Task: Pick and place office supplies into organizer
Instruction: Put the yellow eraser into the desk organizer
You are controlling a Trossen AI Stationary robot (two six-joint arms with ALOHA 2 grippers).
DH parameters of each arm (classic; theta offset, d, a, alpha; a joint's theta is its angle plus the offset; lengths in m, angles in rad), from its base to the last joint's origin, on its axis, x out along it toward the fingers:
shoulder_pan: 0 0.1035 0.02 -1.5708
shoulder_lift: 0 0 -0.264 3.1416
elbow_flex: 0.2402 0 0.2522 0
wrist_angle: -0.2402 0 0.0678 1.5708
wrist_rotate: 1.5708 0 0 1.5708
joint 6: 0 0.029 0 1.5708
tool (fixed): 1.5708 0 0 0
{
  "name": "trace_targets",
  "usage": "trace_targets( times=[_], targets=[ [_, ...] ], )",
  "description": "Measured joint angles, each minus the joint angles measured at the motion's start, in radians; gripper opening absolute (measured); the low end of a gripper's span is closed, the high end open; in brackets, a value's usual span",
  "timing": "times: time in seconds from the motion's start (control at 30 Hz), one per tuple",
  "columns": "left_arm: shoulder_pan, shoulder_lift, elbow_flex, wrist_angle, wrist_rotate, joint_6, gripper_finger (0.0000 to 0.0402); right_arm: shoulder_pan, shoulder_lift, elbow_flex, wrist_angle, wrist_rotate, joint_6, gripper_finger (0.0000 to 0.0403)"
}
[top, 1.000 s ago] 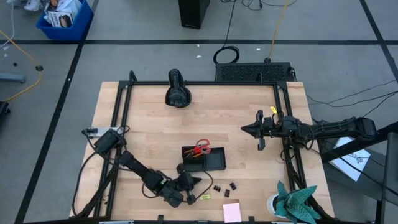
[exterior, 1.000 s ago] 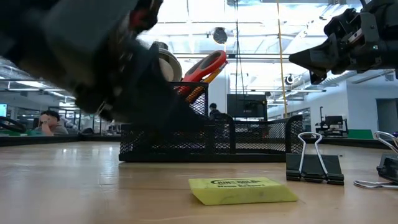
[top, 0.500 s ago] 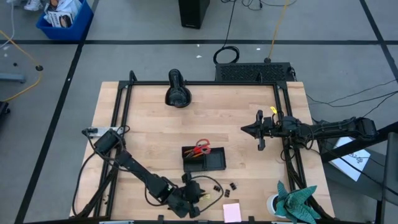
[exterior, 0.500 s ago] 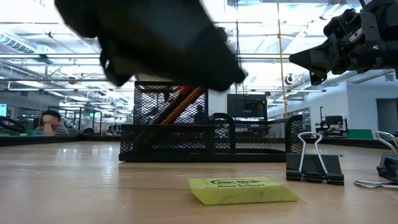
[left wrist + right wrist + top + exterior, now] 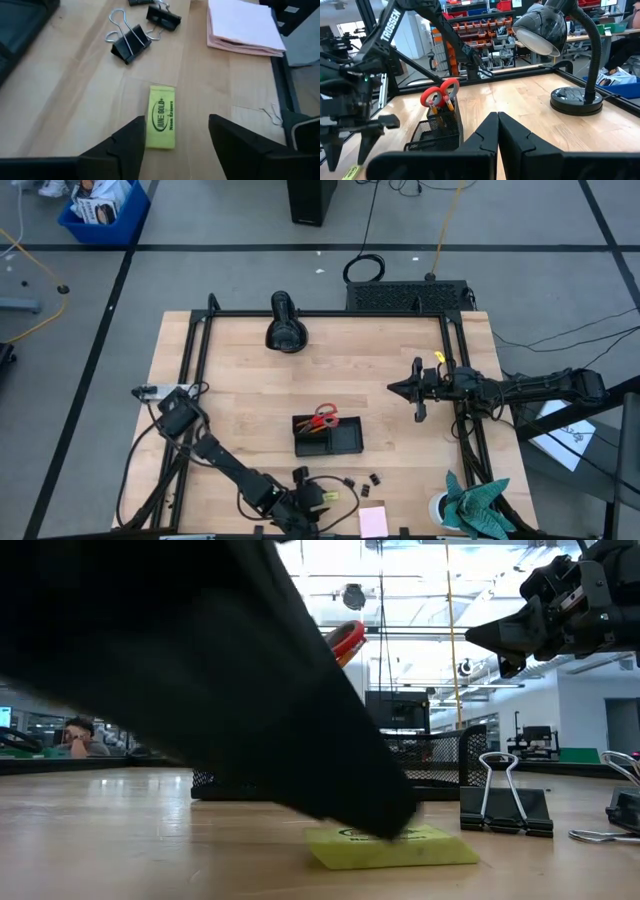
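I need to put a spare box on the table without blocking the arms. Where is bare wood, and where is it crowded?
Bare wood lies between the black desk lamp and the black mesh organizer, and left of that organizer. The near edge is crowded: the left hand, open, flanks the yellow eraser, beside black binder clips and the pink sticky-note pad. The right hand hangs at the right.

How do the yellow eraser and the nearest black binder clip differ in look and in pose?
The yellow eraser is a flat printed block lying on the table; the binder clip is black with two wire handles, which stand up in the low view. The eraser lies between the fingers of the open left gripper; the clip lies beyond them, with other binder clips close beside it. Both rest on the wooden table, outside the organizer.
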Motion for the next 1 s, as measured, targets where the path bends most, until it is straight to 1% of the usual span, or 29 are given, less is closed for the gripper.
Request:
trace_targets(
  times=[0.3, 0.4, 0.53, 0.7, 0.83, 0.93, 1.0],
  targets=[
    [0.009, 0.054, 0.003, 0.015, -0.023, 0.001, 0.0229, 0.0, 0.001, 0.0, 0.0, 0.003, 0.0, 0.0004],
    [0.011, 0.055, 0.004, 0.004, -0.022, 0.001, 0.0218, 0.0, 0.001, 0.0, 0.0, 0.003, 0.0, 0.0004],
    [0.013, 0.056, 0.004, -0.014, -0.012, -0.02, 0.0179, 0.0, 0.001, 0.0, 0.0, 0.003, 0.0, 0.0004],
    [0.016, 0.057, 0.003, -0.055, 0.009, -0.074, 0.011, 0.0, 0.001, 0.0, 0.0, 0.003, 0.0, 0.0004],
    [0.015, 0.057, 0.002, -0.057, 0.017, -0.078, 0.0058, 0.0, 0.001, 0.0, 0.0, 0.003, 0.0, 0.0004],
    [0.012, 0.057, 0.001, -0.044, 0.018, -0.059, 0.0032, 0.0, 0.001, 0.0, 0.0, 0.003, 0.0, 0.0004],
    [0.011, 0.056, 0.0, -0.04, 0.018, -0.05, 0.0024, 0.0, 0.001, 0.0, 0.0, 0.003, 0.0, 0.0004]
  ],
)
